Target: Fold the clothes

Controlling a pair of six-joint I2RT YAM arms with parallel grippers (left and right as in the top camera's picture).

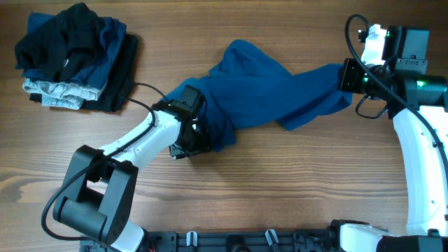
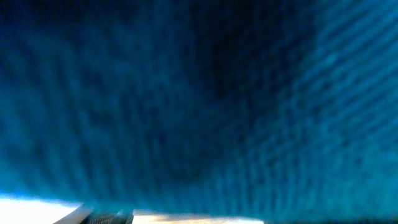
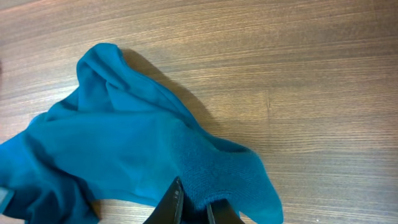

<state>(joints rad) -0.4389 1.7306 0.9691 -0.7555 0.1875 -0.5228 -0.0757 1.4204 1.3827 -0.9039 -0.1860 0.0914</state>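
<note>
So, blue garment [image 1: 266,87]: bunched and stretched over the table's middle in the overhead view, running from centre out toward 2 o'clock.
Right gripper [image 3: 196,200]: at 2 o'clock; fingers nearly closed, pinching the garment's ribbed edge between them.
Left gripper [image 1: 190,136]: just off centre toward 9 o'clock, tucked under the garment's 8 o'clock end; fingers hidden by cloth, so how far open they are cannot be told.
Left wrist view: filled with blurred blue fabric.
Clothes pile [image 1: 73,56]: dark, navy and grey pieces stacked at 10 o'clock, well apart from the garment.
Table [image 1: 294,182]: wood grain.
</note>
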